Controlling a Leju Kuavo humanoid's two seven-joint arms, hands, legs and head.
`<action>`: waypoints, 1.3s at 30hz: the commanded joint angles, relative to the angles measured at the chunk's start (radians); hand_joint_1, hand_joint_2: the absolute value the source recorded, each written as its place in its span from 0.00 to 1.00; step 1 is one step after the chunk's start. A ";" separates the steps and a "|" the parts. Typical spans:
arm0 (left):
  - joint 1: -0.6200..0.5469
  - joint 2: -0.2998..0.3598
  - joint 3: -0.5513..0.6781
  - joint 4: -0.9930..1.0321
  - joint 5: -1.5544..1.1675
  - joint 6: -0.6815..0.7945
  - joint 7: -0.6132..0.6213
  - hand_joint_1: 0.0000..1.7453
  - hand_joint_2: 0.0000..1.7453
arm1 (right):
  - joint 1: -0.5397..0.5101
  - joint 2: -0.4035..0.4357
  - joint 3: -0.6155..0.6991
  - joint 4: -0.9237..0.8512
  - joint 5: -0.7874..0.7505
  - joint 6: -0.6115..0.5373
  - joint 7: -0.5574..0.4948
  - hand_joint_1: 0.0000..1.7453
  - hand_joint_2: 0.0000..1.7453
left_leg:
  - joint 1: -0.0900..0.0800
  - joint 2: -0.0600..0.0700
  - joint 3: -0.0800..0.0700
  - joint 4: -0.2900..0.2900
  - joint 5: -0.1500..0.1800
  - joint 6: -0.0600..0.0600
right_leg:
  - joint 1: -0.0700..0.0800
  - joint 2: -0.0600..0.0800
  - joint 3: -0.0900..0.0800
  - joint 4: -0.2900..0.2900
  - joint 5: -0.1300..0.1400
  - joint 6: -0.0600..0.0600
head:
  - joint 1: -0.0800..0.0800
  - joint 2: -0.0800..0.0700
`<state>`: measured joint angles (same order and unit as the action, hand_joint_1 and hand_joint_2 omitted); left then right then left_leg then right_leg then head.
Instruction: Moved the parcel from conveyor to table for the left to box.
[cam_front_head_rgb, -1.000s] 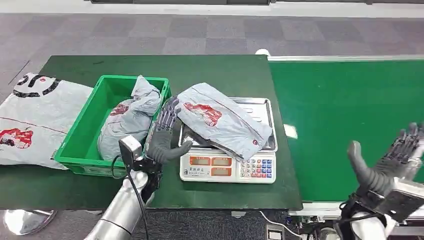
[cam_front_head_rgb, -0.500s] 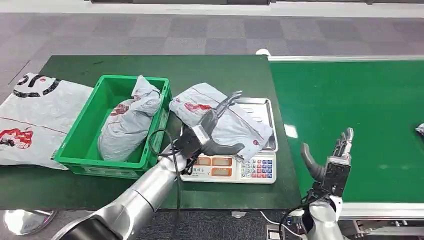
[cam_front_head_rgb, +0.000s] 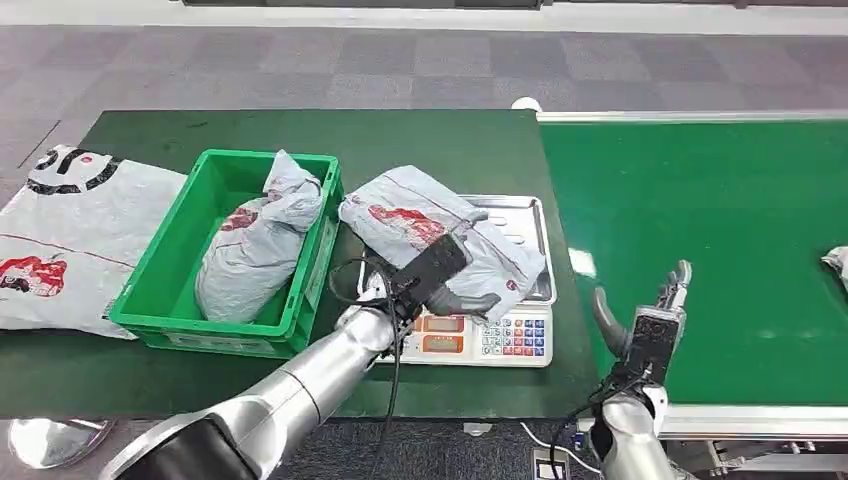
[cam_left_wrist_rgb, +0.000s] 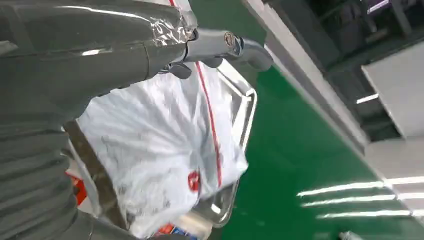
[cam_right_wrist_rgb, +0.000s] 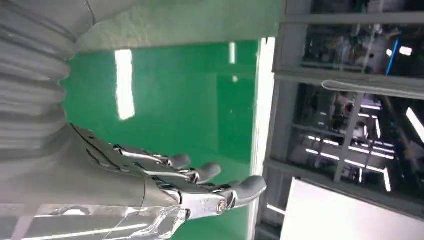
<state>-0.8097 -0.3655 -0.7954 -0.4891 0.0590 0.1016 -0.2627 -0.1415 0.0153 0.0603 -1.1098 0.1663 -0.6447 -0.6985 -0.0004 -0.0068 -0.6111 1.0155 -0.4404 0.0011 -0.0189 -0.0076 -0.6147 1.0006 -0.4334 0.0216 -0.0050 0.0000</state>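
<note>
The landmark is the white electronic scale (cam_front_head_rgb: 455, 335) with steel pan and coloured keypad, standing on the dark green table (cam_front_head_rgb: 420, 140). On its pan lies the grey plastic-wrapped parcel with a red print (cam_front_head_rgb: 400, 225), overhanging the pan toward the green plastic crate (cam_front_head_rgb: 165, 290). That crate sits just beside the scale and holds a second grey wrapped parcel (cam_front_head_rgb: 255, 250); beyond it lies a flat white printed bag (cam_front_head_rgb: 70, 235). On the scale's other side runs the bright green conveyor belt (cam_front_head_rgb: 700, 200), where a small grey object (cam_front_head_rgb: 836, 262) shows at the frame's edge.

My left hand (cam_front_head_rgb: 440, 275) lies over the near part of the parcel, above the scale's display; whether it grips I cannot tell. The left wrist view shows fingertips (cam_left_wrist_rgb: 250, 50) extended over the parcel (cam_left_wrist_rgb: 165, 145). My right hand (cam_front_head_rgb: 645, 320) hovers at the conveyor's near edge, fingers spread and empty.

Compared with half a second ago, the left hand has lowered flatter onto the parcel; the right hand has moved down and toward the scale.
</note>
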 joint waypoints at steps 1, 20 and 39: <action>-0.072 0.016 -0.169 0.102 0.019 -0.028 0.063 0.00 1.00 | -0.055 -0.018 0.065 0.104 -0.007 -0.009 0.000 0.00 1.00 | 0.000 0.002 0.002 -0.001 -0.001 0.000 | 0.000 0.002 0.002 -0.001 0.000 -0.001 | 0.000 0.000; -0.137 0.016 -0.379 0.216 -0.053 -0.008 0.242 0.00 1.00 | -0.103 -0.014 0.154 0.155 0.036 -0.053 0.000 0.00 1.00 | 0.001 0.005 0.004 -0.001 -0.002 -0.001 | 0.001 0.005 0.003 -0.001 0.000 -0.002 | 0.000 0.000; -0.180 0.072 -0.469 0.286 -0.211 -0.023 0.405 1.00 1.00 | -0.189 -0.015 0.177 0.244 -0.025 -0.014 0.000 0.00 1.00 | 0.001 0.005 0.008 -0.002 0.001 -0.002 | 0.001 0.005 0.007 -0.001 0.002 -0.003 | 0.000 0.000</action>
<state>-0.9758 -0.3361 -1.1967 -0.2598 -0.1419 0.0736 0.1556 -0.2933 0.0240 0.1831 -0.9399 0.1575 -0.6603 -0.6981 0.0000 -0.0057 -0.6050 1.0151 -0.4399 0.0001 -0.0185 -0.0065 -0.6091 1.0015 -0.4328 0.0204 -0.0050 0.0000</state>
